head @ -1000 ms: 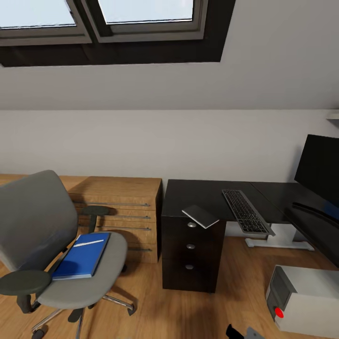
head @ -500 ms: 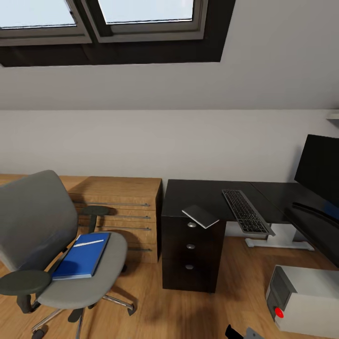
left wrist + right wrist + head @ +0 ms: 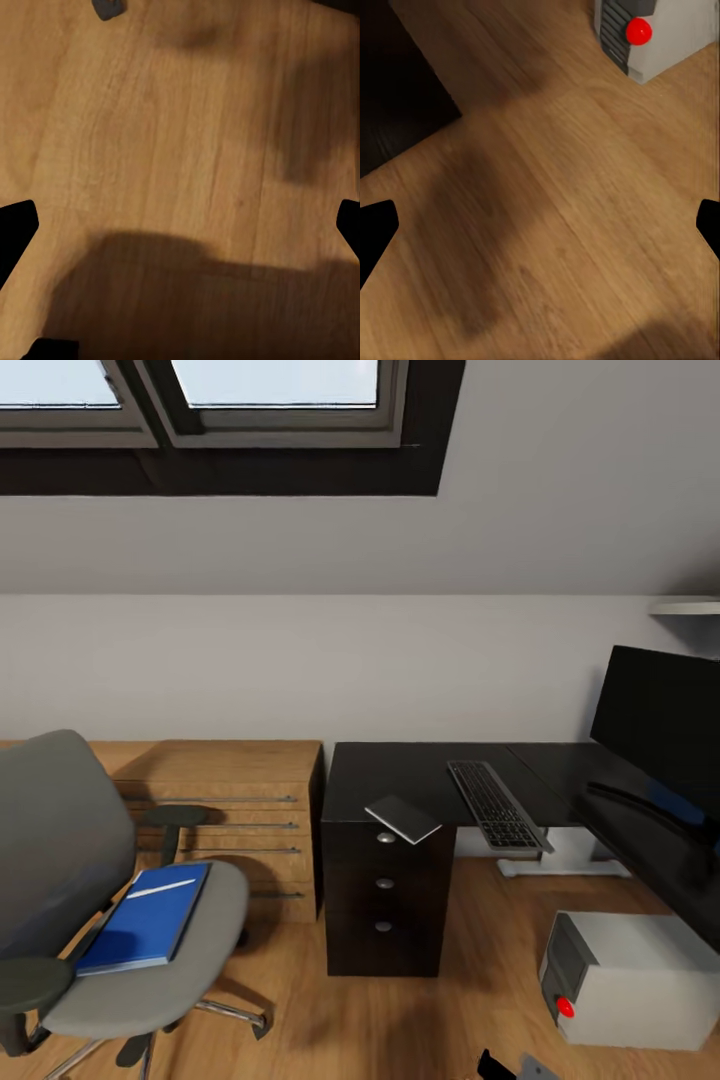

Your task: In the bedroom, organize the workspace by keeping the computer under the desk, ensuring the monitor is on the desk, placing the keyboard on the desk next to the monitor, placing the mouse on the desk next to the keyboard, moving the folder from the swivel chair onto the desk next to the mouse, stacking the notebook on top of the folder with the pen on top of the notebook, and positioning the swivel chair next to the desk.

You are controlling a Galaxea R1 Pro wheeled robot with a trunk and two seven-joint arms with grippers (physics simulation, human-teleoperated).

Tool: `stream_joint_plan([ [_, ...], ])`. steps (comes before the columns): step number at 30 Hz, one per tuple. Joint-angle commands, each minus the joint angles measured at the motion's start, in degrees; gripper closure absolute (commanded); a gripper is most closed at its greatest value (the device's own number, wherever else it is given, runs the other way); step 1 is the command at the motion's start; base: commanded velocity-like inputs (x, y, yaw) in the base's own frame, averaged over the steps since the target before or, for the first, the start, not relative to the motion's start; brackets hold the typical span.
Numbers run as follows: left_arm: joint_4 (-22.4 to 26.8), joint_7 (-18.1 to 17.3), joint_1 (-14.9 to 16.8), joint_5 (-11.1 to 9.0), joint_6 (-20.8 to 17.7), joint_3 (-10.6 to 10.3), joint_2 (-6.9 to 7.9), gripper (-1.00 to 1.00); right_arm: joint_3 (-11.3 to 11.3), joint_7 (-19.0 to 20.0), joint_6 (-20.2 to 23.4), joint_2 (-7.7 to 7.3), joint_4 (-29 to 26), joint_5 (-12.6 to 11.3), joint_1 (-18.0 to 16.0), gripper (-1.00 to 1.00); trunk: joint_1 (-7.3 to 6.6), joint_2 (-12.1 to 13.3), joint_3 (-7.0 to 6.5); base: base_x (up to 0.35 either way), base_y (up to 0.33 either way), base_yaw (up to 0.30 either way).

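Observation:
The grey swivel chair [image 3: 60,860] stands at the left, with the blue folder [image 3: 145,918] flat on its seat and a thin white pen [image 3: 160,888] on the folder. On the black desk [image 3: 400,770] the grey notebook [image 3: 402,819] overhangs the edge above the drawers. The keyboard [image 3: 490,805] lies to its right, and the monitor [image 3: 655,720] stands at the far right. The computer [image 3: 630,980] [image 3: 660,37] sits on the floor. The mouse is out of view. My left gripper [image 3: 180,229] and right gripper [image 3: 540,225] hang open above bare floor.
A low light-wood cabinet [image 3: 220,800] stands against the wall between chair and desk. The desk's drawer unit [image 3: 385,890] [image 3: 397,90] faces me. The sloped ceiling holds a skylight [image 3: 200,400]. A small shelf [image 3: 690,605] is on the right wall.
The whole head picture has shifted left, so the camera has turned right. The chair, desk and the things on them have not moved.

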State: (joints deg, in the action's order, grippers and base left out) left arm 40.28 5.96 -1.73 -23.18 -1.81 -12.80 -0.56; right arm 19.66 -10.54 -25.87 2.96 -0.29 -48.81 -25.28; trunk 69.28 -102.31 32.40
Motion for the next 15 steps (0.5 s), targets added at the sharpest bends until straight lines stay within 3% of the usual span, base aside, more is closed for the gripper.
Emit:
stream_joint_plan([
  [1,0.11,0.45,-0.03,-0.53,-0.13,-0.22,0.04,-1.00,0.49,-0.36,-0.06,0.03,0.00,-0.12,-0.01,-1.00,0.00,-0.03,0.05,0.000,0.000,-0.260],
  [15,-0.03,0.37,-0.03,-0.46,0.06,-0.30,0.03,-1.00,0.56,-0.36,0.02,0.11,0.15,0.40,0.06,-1.00,0.00,-0.03,0.05,0.000,-0.001,-0.262],
])
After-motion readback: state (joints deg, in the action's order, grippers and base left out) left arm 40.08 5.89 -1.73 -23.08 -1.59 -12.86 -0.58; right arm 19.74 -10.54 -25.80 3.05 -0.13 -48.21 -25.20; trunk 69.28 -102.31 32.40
